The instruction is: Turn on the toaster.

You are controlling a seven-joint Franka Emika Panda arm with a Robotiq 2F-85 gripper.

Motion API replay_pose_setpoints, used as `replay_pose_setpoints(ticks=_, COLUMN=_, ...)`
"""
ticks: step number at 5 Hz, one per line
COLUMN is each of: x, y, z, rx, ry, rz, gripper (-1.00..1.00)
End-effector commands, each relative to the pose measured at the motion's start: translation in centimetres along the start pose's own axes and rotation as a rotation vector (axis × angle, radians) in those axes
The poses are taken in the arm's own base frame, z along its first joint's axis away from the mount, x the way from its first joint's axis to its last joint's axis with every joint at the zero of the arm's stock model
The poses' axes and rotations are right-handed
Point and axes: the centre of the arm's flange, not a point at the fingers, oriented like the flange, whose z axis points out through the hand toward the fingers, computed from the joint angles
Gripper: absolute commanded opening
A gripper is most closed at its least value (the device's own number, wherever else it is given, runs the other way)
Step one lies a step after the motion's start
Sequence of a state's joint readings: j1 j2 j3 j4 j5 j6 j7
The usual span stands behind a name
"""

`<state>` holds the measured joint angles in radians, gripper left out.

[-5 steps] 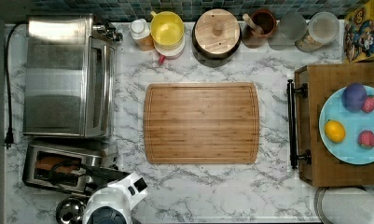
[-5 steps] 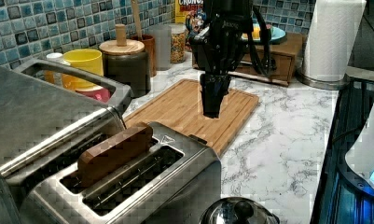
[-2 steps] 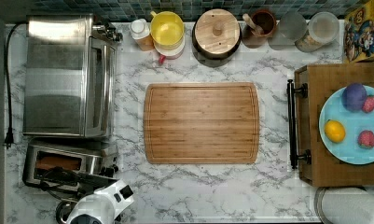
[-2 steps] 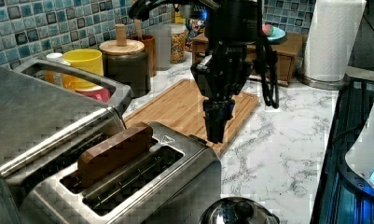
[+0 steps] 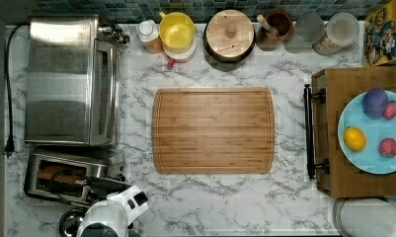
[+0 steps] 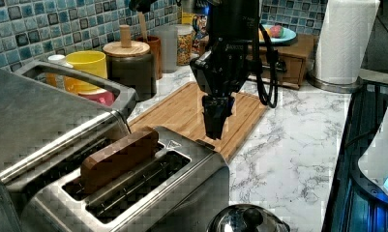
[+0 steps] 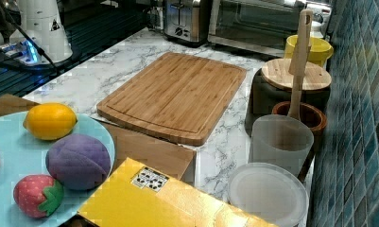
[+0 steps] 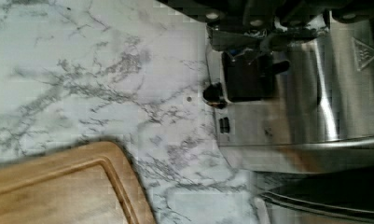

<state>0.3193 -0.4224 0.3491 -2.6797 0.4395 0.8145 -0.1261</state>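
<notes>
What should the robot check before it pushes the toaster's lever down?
1. Bread in the toaster: ok, a brown slice sits upright in one slot.
2. End effector near the lever end: ok, it hangs just above that end.
3. Lever in sight: ok, the wrist view shows a black part on the toaster's end face.
4. End effector touching the lever: cannot tell.
5. Toaster plugged in: cannot tell.
</notes>
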Motion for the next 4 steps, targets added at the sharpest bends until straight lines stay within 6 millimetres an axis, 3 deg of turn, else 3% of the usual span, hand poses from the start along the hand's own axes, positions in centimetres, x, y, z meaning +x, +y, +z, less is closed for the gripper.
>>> replay_pose_setpoints(ticks=1, x=1.3, y=-1.6, z=-0.8, rx=0.084, ry=0.004, rz=-0.014, gripper=-1.00)
replay_pose_setpoints(ticks=2, x=1.5, y=-2.2, z=-0.4, rx=0.076, ry=0.008, rz=-0.010, gripper=-1.00)
replay_pose_setpoints(ticks=4, x=3.2, y=-1.4, z=2.8, rx=0.007, ry=-0.009, rz=0.054, gripper=-1.00)
